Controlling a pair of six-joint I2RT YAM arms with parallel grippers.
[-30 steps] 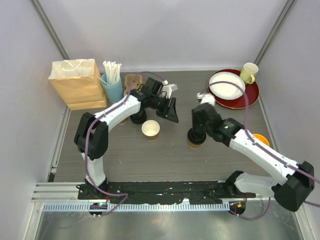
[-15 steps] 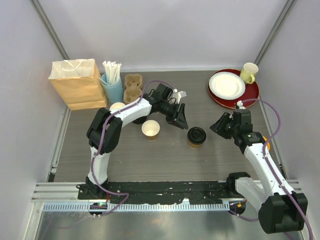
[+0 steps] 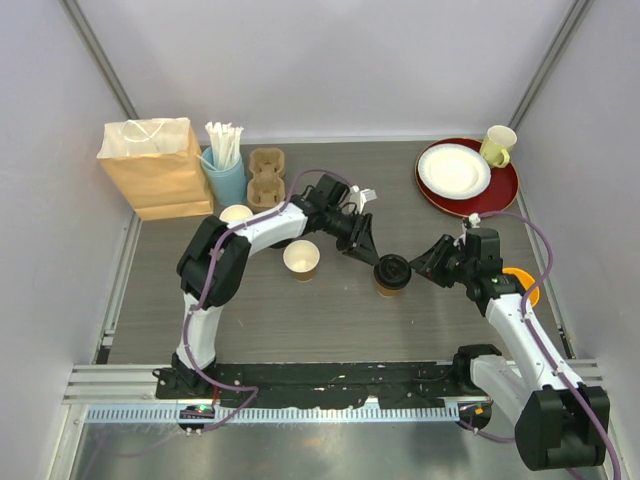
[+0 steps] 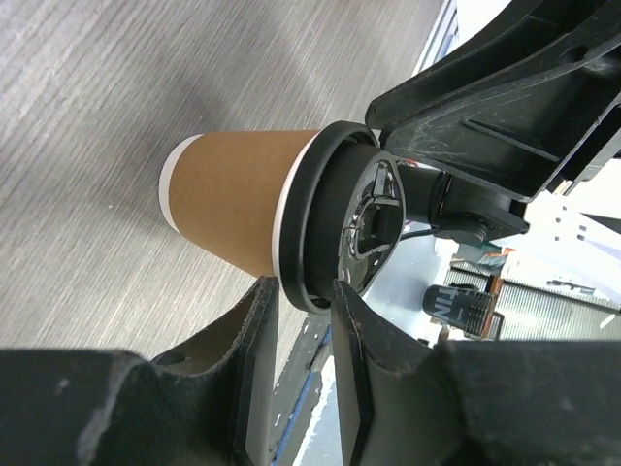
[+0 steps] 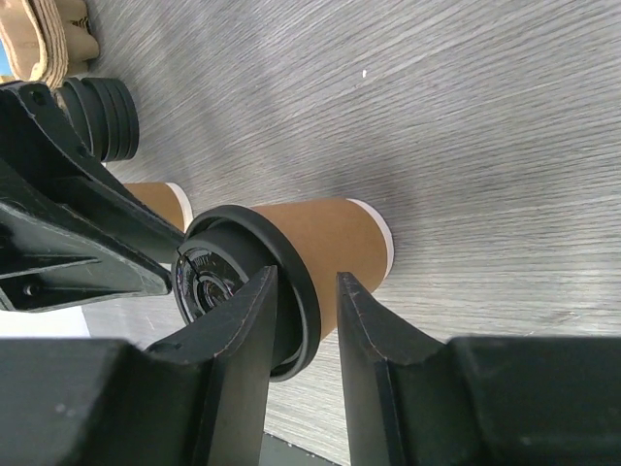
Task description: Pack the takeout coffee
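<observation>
Brown kraft-paper cup (image 4: 233,209), white-rimmed at its base and capped by a ridged black lid (image 3: 392,270), stands mid-table (image 3: 330,315). My left gripper (image 4: 306,296) and right gripper (image 5: 309,291) each straddle the lid's edge; whether either one pinches it, I cannot tell.

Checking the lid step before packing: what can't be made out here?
Lidded cup contents: its lid covers them, every view.
Whether left gripper and right gripper clamp the lid rim or only straddle it: both wrist views, contact shadowed.
Half-hidden cup: top view, left arm covers part.
</observation>
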